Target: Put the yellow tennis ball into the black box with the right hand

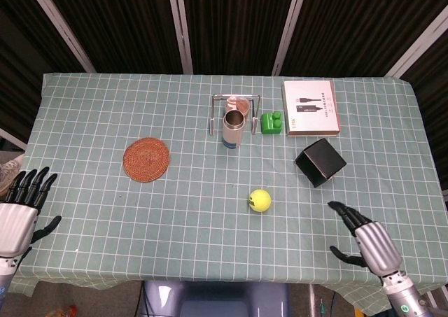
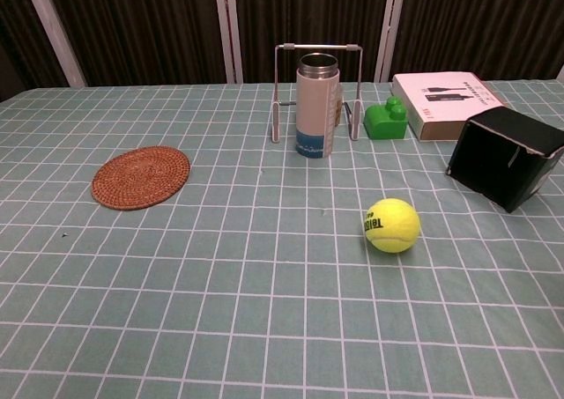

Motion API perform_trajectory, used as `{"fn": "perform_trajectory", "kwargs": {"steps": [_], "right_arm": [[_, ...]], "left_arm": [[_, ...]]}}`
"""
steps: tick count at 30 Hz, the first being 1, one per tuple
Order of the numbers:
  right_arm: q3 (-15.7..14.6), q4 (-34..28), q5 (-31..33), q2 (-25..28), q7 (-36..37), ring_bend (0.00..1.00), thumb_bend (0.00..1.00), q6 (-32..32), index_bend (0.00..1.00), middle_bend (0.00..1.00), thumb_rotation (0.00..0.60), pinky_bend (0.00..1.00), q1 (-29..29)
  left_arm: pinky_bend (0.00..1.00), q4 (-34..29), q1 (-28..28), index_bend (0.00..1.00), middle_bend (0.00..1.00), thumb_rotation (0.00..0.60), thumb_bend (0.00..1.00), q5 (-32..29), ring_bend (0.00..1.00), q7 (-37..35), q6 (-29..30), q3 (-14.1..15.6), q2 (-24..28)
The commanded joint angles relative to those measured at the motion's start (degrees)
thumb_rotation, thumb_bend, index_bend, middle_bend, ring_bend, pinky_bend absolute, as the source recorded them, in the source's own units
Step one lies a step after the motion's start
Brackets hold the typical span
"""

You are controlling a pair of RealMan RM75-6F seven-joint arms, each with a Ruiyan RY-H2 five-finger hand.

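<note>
Right hand (image 1: 369,241), fingers spread and empty, hovers near the yellow tennis ball (image 1: 260,200), a light, fuzzy, roll-prone sphere likely best cupped around its middle for the black box (image 1: 320,161).

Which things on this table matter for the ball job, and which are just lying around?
For the job: ball, black box, right hand.
Lying about: coaster, flask, wire rack, green block, white box.

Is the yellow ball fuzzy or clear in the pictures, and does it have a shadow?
Chest view: the tennis ball is sharp, its printed letters show, and a soft shadow lies under it. Head view: the ball is smaller, still clear, with only a faint shadow.
</note>
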Motion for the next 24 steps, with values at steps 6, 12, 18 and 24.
{"fn": "perform_trajectory", "kwargs": {"steps": [6,12,18,24], "right_arm": [[-4.2,-4.2,-1.8,-9.2,6.0,0.48,0.34,-4.8,0.39,0.41,0.6,0.8,1.5],[-4.1,-6.1,-0.6,-14.4,4.2,0.5,0.51,-9.0,0.41,0.43,0.6,0.8,2.8],[-2.4,-6.4,2.5,-18.4,2.8,0.5,0.52,-13.8,0.41,0.43,0.6,0.8,4.9],[0.9,-5.4,8.7,-23.8,-1.3,0.48,0.52,-18.5,0.38,0.42,0.6,0.8,6.3]], "left_arm": [[0.05,-0.7,0.3,0.0,0.0,0.6,0.18,0.4,0.0,0.0,0.0,0.6,0.5],[0.05,-0.7,0.5,0.0,0.0,0.6,0.18,1.0,0.0,-0.5,0.4,1.1,0.9],[0.05,-0.5,0.5,0.0,0.0,0.6,0.18,0.9,0.0,-1.1,0.3,1.0,1.1],[0.05,-0.6,0.1,0.0,0.0,0.6,0.18,0.0,0.0,-1.4,-0.9,0.8,1.1]]}}
